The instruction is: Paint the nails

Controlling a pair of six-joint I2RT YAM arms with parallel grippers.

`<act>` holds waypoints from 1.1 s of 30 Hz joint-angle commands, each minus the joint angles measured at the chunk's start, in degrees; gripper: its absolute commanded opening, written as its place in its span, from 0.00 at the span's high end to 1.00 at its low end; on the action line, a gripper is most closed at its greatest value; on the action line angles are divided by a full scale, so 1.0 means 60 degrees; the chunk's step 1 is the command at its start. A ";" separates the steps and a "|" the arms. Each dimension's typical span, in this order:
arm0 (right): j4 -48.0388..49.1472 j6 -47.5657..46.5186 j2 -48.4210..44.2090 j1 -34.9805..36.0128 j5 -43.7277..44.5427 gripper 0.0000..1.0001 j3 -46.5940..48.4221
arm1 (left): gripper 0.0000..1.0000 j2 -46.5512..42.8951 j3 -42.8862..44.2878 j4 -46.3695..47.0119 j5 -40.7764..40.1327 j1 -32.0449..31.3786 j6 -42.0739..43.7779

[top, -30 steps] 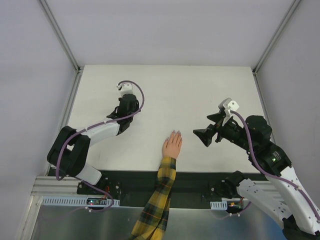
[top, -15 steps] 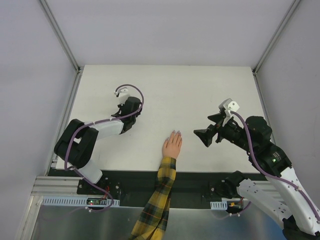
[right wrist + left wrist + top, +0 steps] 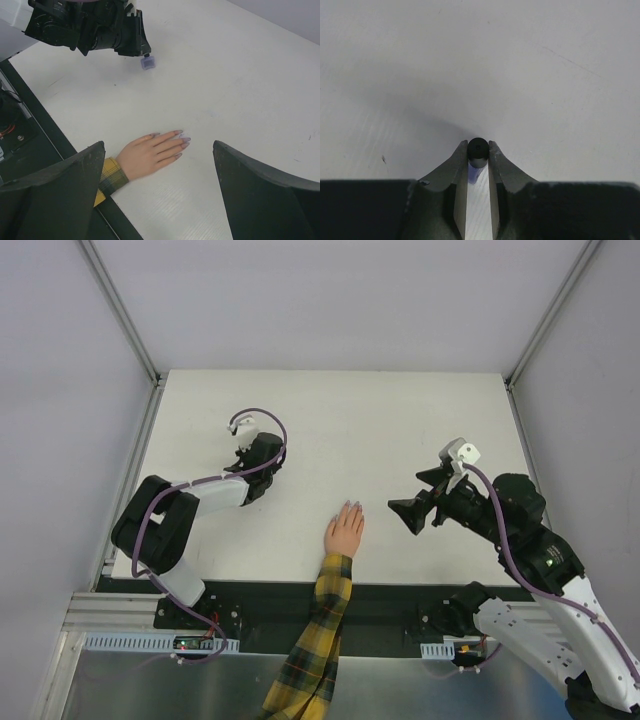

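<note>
Two arms on the white table (image 3: 400,420), one to each side. Far left, the left arm (image 3: 170,530) reaches out over the table, and its claw (image 3: 144,52) points down at the one bottle (image 3: 147,62) in play, a small purple one. From the left wrist camera the two fingers (image 3: 460,170) stand close together, with the single black cap (image 3: 478,149) pinched between their tips. The cap touches both sides as far as that view shows. The bottle body hangs just under the claw, low over the table. Whether it stands on the surface cannot be told.

Moving to the middle: one pale hand (image 3: 344,532) lies flat, palm down, at the near edge, and its yellow-and-dark plaid sleeve (image 3: 315,640) runs back off the table. The fingers are together and point away from the arm bases. The nails (image 3: 185,139) sit at those tips. Four show a lilac tint from the right wrist view, and the thumb's cannot be made out. The hand lies well apart from the bottle.

On to the right: the right arm (image 3: 530,550) holds its claw (image 3: 402,513) near the hand, just to its right and aimed at it. Its two fingers are spread wide with nothing between them. That claw is touching neither the hand nor the table.
</note>
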 commanded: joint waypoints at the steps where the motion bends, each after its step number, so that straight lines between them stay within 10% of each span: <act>1: 0.0074 0.0175 -0.0085 -0.0033 0.0057 0.09 -0.0075 | 0.82 -0.0079 0.0303 -0.0310 -0.0195 -0.0030 0.0140; 14: 0.0088 0.0350 -0.0084 -0.0018 0.0041 0.09 -0.0089 | 0.45 -0.0972 0.0522 -0.0646 0.0449 -0.0221 0.0698; 22: -0.1473 0.1229 0.0294 -0.0004 0.3993 0.07 0.0612 | 0.01 -0.3315 0.0815 -0.1437 0.2304 -0.0206 0.1164; 33: -0.2825 0.1917 0.0574 -0.0033 0.6339 0.02 0.2134 | 0.01 -0.6480 0.2586 -0.2697 0.5939 -0.0177 0.2513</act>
